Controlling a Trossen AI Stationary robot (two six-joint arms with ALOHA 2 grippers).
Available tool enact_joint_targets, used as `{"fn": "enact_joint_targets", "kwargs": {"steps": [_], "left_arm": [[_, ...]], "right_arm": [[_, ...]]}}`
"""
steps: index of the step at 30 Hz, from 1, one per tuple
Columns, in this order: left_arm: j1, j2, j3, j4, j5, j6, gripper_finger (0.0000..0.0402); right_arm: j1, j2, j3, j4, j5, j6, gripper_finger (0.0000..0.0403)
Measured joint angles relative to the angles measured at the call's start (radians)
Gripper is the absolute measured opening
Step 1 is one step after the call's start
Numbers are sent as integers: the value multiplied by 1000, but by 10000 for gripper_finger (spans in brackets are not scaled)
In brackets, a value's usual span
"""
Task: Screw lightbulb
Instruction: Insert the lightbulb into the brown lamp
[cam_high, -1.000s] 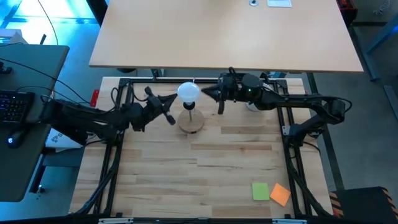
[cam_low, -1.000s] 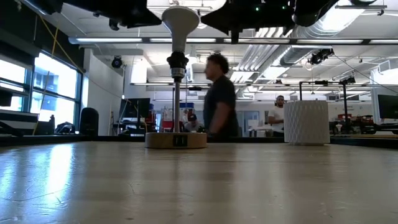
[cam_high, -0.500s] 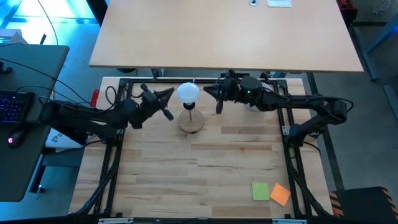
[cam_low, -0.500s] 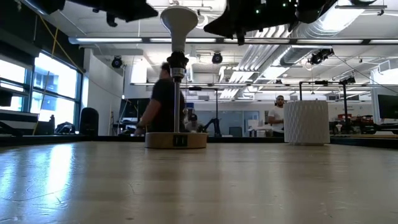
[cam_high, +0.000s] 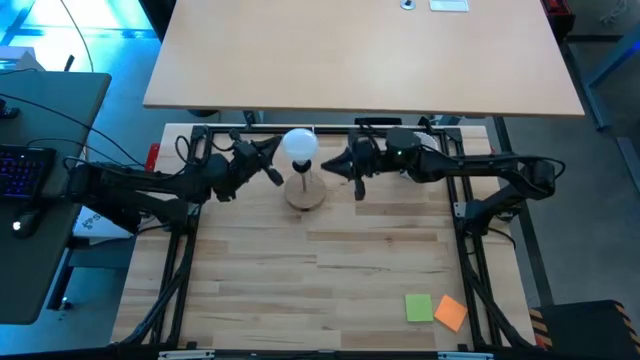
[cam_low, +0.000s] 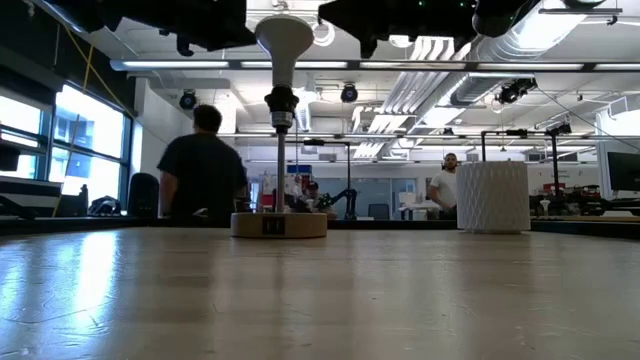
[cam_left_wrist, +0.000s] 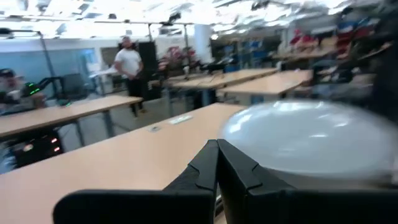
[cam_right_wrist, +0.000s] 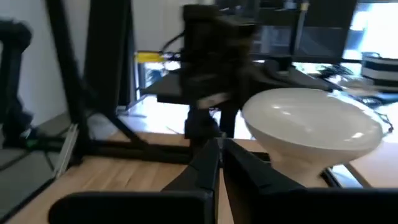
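Note:
The white lightbulb (cam_high: 300, 144) stands globe up on the black socket (cam_low: 281, 100) of a post. The post rises from a round wooden stand (cam_high: 305, 193) at the table's far middle. My left gripper (cam_high: 276, 151) is shut and level, close to the globe's left side (cam_left_wrist: 311, 140). My right gripper (cam_high: 328, 167) is shut and level, just right of the bulb (cam_right_wrist: 311, 127) and a little nearer the table's front. My left gripper's shut fingers (cam_left_wrist: 233, 168) lie level beside the globe's left side, coming from the table's left. I cannot tell whether they touch it. My right gripper's shut fingers (cam_right_wrist: 208, 163) point level from the right toward the bulb's neck. Whether they touch it cannot be told.
A white ribbed cup (cam_low: 493, 197) stands at the far right, under the right arm. Green (cam_high: 418, 307) and orange (cam_high: 451, 313) sticky notes lie near the front right. A black frame (cam_high: 185, 250) borders the board. A person (cam_low: 205, 165) is in the room behind the table.
My left gripper has gone toward the table's far edge, up beside the globe. My right gripper has swung toward the near edge, staying beside the bulb. The stand has turned a little about its post and shifted slightly left. A person has walked leftward behind the table.

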Motion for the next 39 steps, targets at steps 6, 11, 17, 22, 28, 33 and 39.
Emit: {"fn": "enact_joint_targets", "kwargs": {"steps": [6,11,17,22,28,33,39], "left_arm": [[-33,-28,0,9,3,2,0],[-110,-50,0,3,-8,18,0],[-134,-32,1,-16,-15,18,0],[-104,-23,2,-19,-42,18,0],[-64,-22,2,-47,-84,44,0],[-89,-45,2,-93,-205,71,0],[-163,-81,2,-121,-222,72,0]], "right_arm": [[-4,-5,1,-4,212,-16,16],[-60,-1,1,3,382,24,16],[-97,43,2,120,187,92,16],[-73,61,2,130,88,108,16],[-29,61,2,155,-92,89,16],[-31,55,2,126,-6,57,16],[-76,55,2,59,211,54,16]]}}
